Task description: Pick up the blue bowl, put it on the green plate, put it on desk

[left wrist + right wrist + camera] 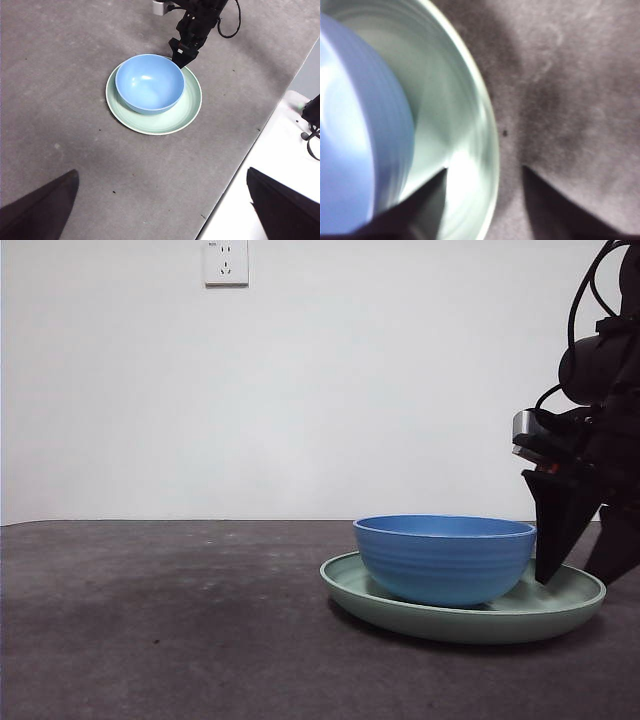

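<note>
Bowl first: the blue bowl sat inside the green plate, off-centre toward the plate's left side in the front view, and the plate lay flat on the desk, right of the middle. The risk, as I judged it, lay in the right gripper, whose jaws were spread apart and straddled the plate's rim on the right, one tip over the plate's floor close beside the bowl's wall and the other outside over the bare desk. If it closed there and lifted, it would take the plate by one edge, the plate would tilt, and the glossy bowl could slide across it or tip out. If the bowl was what it wanted, the inner jaw looked too low and too far out to catch the bowl's rim, and a push might simply shove the bowl across the smooth plate. That arm came down steeply from the upper right, wrist bent and jaw tips pointing down at the rim. The left gripper hung high and well back from the dishes, jaws wide apart, holding nothing
</note>
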You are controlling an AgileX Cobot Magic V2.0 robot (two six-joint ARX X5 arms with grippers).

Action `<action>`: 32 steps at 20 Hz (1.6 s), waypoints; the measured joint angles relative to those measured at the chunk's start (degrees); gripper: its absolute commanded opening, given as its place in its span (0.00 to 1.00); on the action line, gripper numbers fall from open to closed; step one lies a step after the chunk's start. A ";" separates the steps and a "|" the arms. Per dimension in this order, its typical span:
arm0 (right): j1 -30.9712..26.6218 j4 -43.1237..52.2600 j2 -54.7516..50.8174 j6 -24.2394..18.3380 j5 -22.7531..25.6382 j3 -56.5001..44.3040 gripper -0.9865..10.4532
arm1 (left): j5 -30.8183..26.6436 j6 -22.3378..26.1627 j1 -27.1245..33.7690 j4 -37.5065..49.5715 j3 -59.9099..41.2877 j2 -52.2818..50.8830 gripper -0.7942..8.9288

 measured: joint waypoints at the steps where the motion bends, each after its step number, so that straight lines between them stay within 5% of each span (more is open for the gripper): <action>1: 0.11 0.22 0.02 0.00 0.00 0.00 0.14 | 0.00 0.00 0.00 0.00 0.00 0.00 0.79; 10: 0.15 0.63 0.02 0.94 -0.61 0.02 0.10 | 0.00 -0.02 0.00 -0.07 0.00 0.00 0.79; 17: 1.11 -3.82 -0.74 2.40 -7.87 7.52 0.10 | 0.02 -0.07 0.00 -0.24 0.00 0.00 0.79; 32: 18.12 9.66 2.23 18.49 -5.97 10.25 0.10 | 0.02 -0.22 0.00 -0.17 0.00 0.00 0.79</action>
